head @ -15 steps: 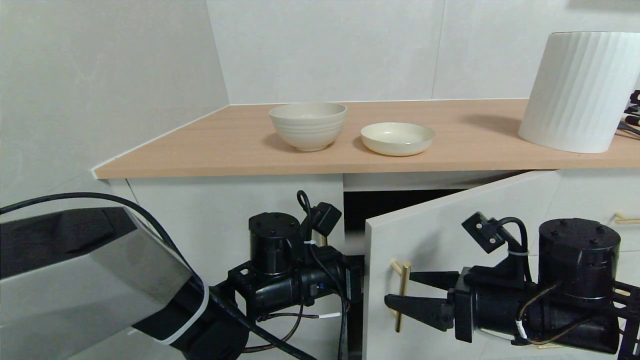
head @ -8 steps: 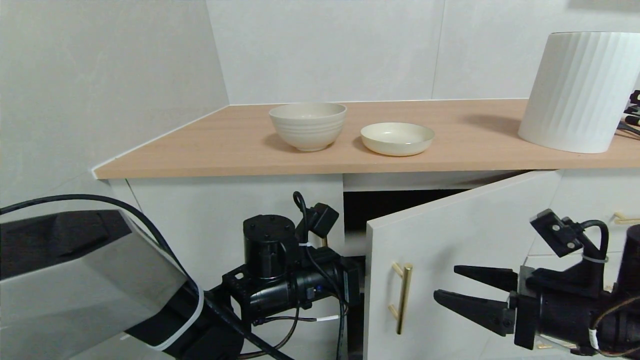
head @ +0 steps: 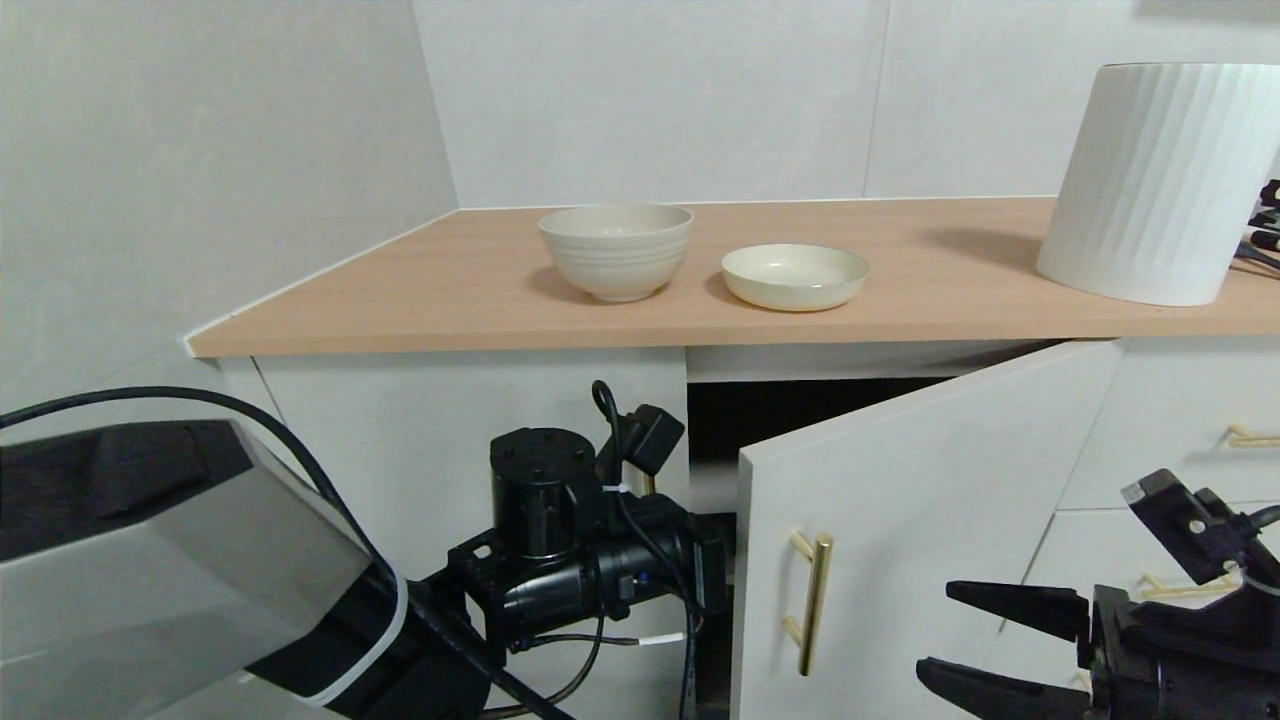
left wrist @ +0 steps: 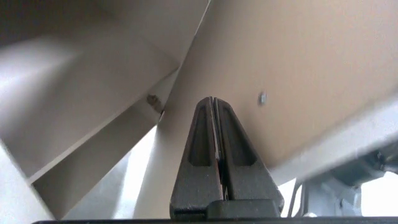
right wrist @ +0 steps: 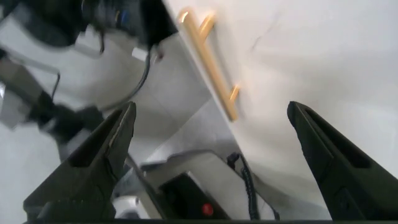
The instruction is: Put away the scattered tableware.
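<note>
"Where is the tableware sitting right now?"

"Both pieces are resting on the wood-grain countertop [head: 420, 290], near its middle. The deep cream bowl [head: 616, 250], with fine ridges round its side, is standing upright. The shallow, smooth cream dish [head: 795, 275] is lying just beside it without touching, on the side toward the tall white ribbed container [head: 1160, 180]."

"And the cupboard underneath?"

"Its flat, matte white door [head: 930, 470] is hanging ajar, showing a dark gap behind it. A slim brass bar handle [head: 812, 600] is running vertically near the door's free edge."

"What are the grippers doing?"

"The right gripper [head: 935, 630] is hovering low in front of the door. Its tapered black jaws are spread wide and pointing toward the handle, not touching it. The left gripper [left wrist: 214, 155] is sitting low by the gap at the door's edge. Its two wedge-shaped jaws are pressed flat together with nothing between them, and the tips are facing a smooth tan panel."
</note>
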Robot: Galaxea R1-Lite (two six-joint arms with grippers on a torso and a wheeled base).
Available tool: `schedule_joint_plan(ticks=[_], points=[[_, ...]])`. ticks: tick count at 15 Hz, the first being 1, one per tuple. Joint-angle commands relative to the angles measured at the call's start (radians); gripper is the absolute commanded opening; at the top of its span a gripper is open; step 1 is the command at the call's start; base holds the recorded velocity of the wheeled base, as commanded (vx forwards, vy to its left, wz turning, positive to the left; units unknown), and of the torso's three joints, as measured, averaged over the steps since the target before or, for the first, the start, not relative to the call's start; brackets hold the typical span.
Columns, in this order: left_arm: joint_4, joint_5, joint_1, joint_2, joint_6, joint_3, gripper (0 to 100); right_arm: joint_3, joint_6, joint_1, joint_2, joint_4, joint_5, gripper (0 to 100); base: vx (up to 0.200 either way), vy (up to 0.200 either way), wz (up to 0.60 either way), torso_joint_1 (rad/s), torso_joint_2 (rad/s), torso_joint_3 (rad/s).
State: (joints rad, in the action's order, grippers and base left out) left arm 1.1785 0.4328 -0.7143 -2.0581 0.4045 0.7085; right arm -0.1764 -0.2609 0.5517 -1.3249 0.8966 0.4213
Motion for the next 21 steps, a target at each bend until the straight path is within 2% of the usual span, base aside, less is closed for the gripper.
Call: schedule_joint_plan(ticks=[1, 5, 8, 11, 13, 16, 18, 21], points=[[-0.011, 0.0, -0.001, -0.008, 0.014, 0.026, 0, 0.011, 0.008, 0.03, 0.01, -0.007, 0.013, 100, -0.2, 0.0, 0.0, 0.007, 0.01, 0.007], [-0.033, 0.026, -0.001, -0.01, 0.027, 0.066, 0, 0.023, 0.009, 0.063, 0.01, -0.007, 0.025, 100, -0.15, 0.0, 0.0, -0.001, 0.0, 0.003], [-0.1, 0.027, -0.001, -0.073, 0.027, 0.18, 0, 0.023, 0.009, 0.065, 0.01, -0.007, 0.025, 100, 0.0, 0.0, 0.0, 0.0, 0.0, 0.0], [-0.171, 0.026, -0.017, -0.082, 0.028, 0.253, 0, 0.025, 0.009, 0.065, 0.01, -0.007, 0.034, 100, 0.0, 0.0, 0.0, 0.0, 0.0, 0.0], [-0.195, 0.024, -0.036, -0.076, 0.027, 0.262, 0, 0.026, 0.009, 0.065, 0.009, -0.007, 0.05, 100, 0.0, 0.0, 0.0, 0.0, 0.0, 0.0], [-0.198, 0.024, -0.053, -0.076, 0.028, 0.264, 0, 0.028, 0.009, 0.065, 0.009, -0.007, 0.051, 100, -0.2, 0.0, 0.0, 0.007, 0.0, 0.009], [-0.197, 0.023, -0.056, -0.079, 0.027, 0.289, 0, 0.026, 0.009, 0.1, 0.01, -0.007, 0.05, 100, -0.2, 0.0, 0.0, 0.005, 0.0, 0.005], [-0.227, 0.023, -0.062, -0.106, 0.027, 0.341, 0, 0.028, 0.009, 0.109, 0.015, -0.007, 0.05, 100, 0.0, 0.0, 0.0, 0.0, 0.0, 0.0]])
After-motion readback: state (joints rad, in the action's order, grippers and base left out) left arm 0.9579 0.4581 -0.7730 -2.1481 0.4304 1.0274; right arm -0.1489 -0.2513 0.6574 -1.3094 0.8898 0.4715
